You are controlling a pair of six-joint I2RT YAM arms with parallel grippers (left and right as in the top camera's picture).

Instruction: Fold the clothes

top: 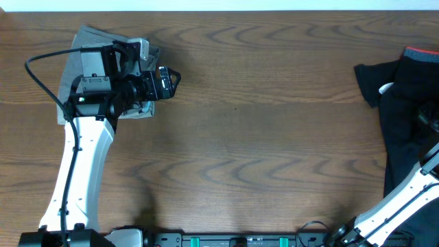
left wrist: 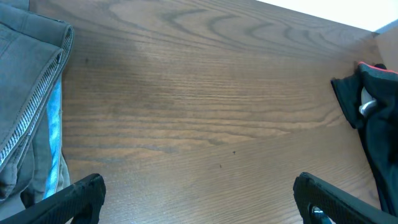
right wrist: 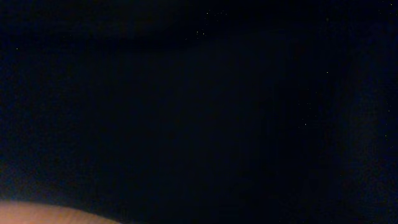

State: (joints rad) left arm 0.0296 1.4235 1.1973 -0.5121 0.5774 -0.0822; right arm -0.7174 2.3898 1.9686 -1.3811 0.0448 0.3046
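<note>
The clothes lie in 2 groups at opposite ends of the table (top: 260,137). A folded grey garment (top: 86,38) sits at the far left, under the left arm. A black pile (top: 401,103) with a red band (top: 420,51) and a white piece (top: 386,88) showing sits at the right edge.

The pile's long axis runs from the far edge toward the near edge.

The left gripper (top: 168,81) is spread wide and empty. It points across bare wood toward the pile and is well apart from it.

The right arm (top: 405,195) reaches into the pile and is clearly the nearer. Its wrist view shows only dark cloth.

The right gripper is at the right edge of the overhead view, hard to make out against the black pile. Its jaws are pressed together, but whether they pinch fabric cannot be told.

Judgement: the next pull of black cloth toward the centre falls to the right arm.
</note>
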